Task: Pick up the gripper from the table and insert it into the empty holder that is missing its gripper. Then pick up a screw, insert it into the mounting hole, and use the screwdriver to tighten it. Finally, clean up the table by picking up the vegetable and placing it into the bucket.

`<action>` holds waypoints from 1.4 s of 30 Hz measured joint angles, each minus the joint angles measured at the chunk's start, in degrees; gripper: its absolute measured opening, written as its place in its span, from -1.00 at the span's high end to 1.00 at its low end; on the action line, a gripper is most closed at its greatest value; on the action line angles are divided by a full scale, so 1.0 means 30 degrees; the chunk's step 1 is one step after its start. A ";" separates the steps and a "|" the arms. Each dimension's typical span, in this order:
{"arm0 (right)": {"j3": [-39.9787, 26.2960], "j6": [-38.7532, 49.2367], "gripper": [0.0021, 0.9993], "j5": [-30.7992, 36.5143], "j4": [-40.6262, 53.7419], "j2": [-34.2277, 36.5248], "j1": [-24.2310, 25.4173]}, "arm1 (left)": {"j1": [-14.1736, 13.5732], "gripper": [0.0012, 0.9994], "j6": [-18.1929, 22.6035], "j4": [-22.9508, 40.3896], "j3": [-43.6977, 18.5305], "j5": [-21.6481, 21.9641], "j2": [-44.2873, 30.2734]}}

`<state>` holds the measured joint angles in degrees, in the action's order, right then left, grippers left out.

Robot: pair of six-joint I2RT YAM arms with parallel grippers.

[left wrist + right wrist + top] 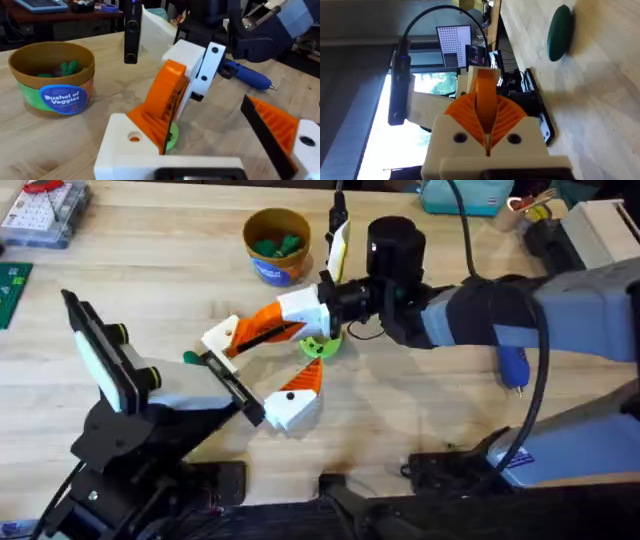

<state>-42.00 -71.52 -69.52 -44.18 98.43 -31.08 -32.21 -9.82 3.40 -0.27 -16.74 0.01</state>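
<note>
The lime-green round piece lies on the table in the middle. In the left wrist view the round piece peeks out under an orange pad. My left gripper (298,358) stands open around it, one white-and-orange finger on each side. My right gripper (292,316) reaches in from the right, turned on its side just above the round piece. Its orange pads are pressed together in the right wrist view (486,87) with nothing seen between them. It shows close in the left wrist view (202,65). The mustard bucket (275,272) stands behind, labelled "Bushel of Veggies" (60,97), with dark green pieces inside.
The dark green vegetable (190,358) lies left of my left gripper and also shows from the right wrist as a dark green piece (560,32). The black cylinder (395,242) right of the bucket is part of my right arm. The blue screwdriver (513,365) lies at the right. A parts box (40,210) sits far left.
</note>
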 joint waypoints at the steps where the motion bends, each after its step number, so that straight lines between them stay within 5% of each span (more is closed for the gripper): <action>1: 0.0000 0.0024 0.99 -0.0008 0.0000 0.0000 -0.0022 | 0.0000 -0.98 0.0006 0.0000 0.0000 -0.0013 0.0000; 42: -0.0918 0.1293 0.99 -0.1245 -0.0036 0.1077 -0.0171 | 0.0342 -0.98 -0.0089 -0.0073 0.0000 -0.1994 0.0000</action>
<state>-44.75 -67.64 -73.25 -44.29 101.66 -31.59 -31.18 -10.09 3.18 -0.27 -22.72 0.01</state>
